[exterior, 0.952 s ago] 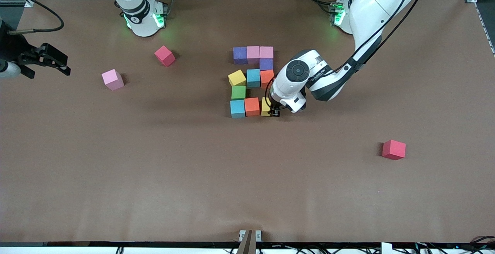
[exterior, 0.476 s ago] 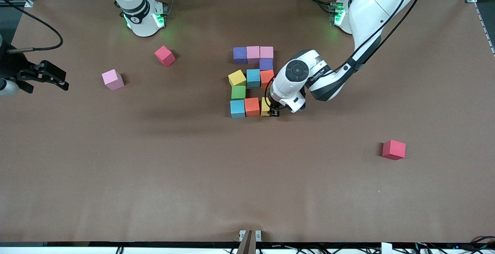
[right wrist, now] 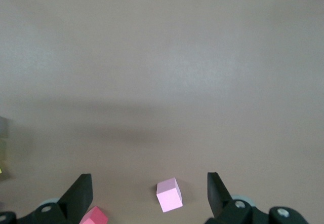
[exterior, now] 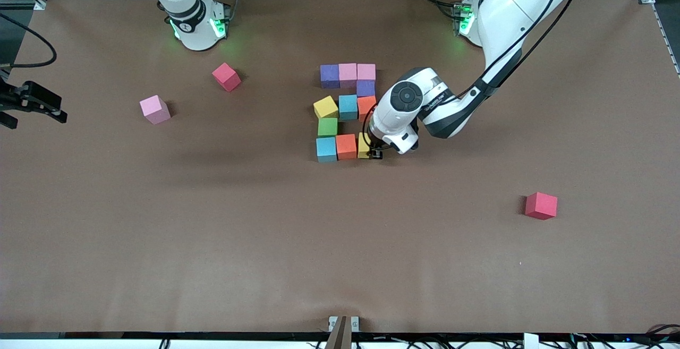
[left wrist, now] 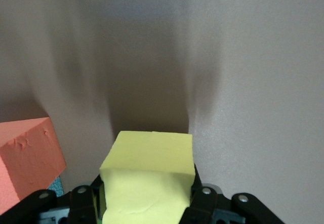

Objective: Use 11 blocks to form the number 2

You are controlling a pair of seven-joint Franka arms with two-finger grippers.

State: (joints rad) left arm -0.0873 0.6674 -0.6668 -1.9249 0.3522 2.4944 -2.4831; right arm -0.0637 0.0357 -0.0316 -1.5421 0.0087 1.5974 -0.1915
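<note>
The number 2 (exterior: pixel 346 112) was nearly complete: the left gripper (exterior: pixel 374 152) pinched the last yellow block (left wrist: pixel 149 176) in place, while the right gripper (right wrist: pixel 149 196) waited spread.

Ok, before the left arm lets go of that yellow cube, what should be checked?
1. Left gripper shut on the held yellow cube: ok.
2. Held yellow cube beside the orange cube, ending the row nearest the front camera: ok.
3. Held yellow cube flat on the table: cannot tell.
4. Number 2 has eleven cubes: ok.
5. Middle-row yellow cube square with its row: not ok, twisted.
6. Right gripper open, waiting at the right arm's end of the table: ok.
</note>
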